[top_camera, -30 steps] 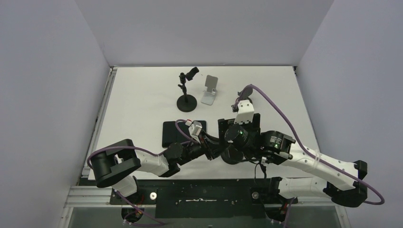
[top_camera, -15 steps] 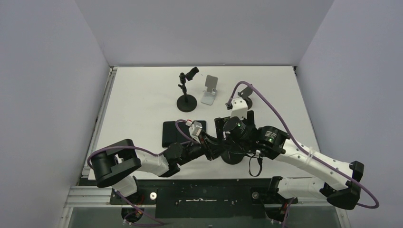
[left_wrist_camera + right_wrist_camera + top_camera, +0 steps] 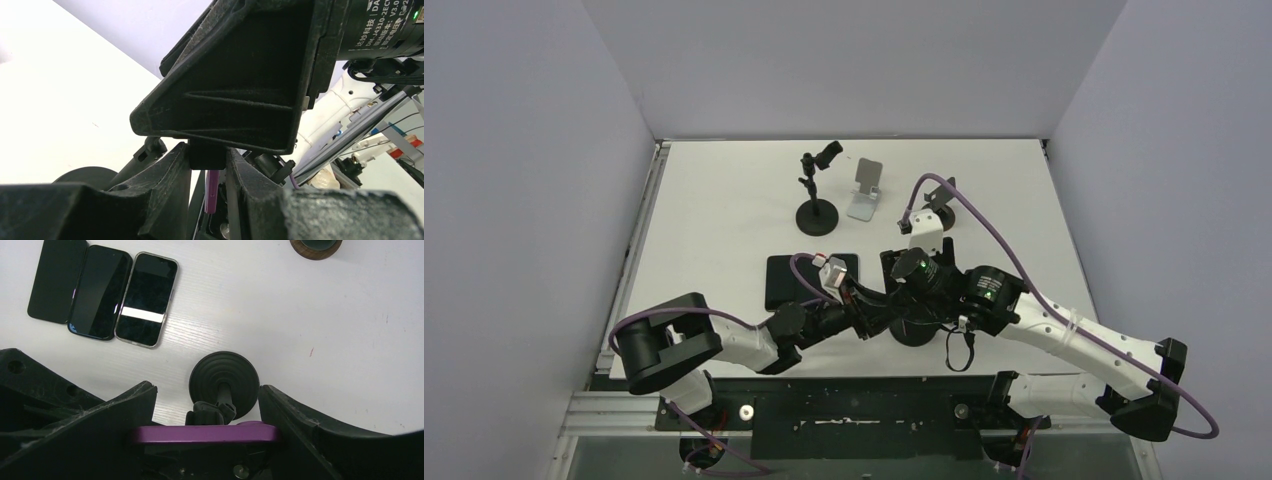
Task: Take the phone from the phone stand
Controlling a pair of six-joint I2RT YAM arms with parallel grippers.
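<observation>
Left gripper (image 3: 206,161) pinches stand (image 3: 224,381); right gripper (image 3: 205,400) pinches phone (image 3: 205,434) ends. Hard pull may tip stand; weak grip, phone slips, falls.

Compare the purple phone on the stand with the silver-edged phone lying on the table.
The purple phone stands on edge, held by the black stand; the silver-edged phone lies flat, screen up. The purple phone sits between the jaws of the right gripper; the silver-edged phone lies apart from them, beside a phone in a black folio case. Both are slim with rounded corners.
</observation>
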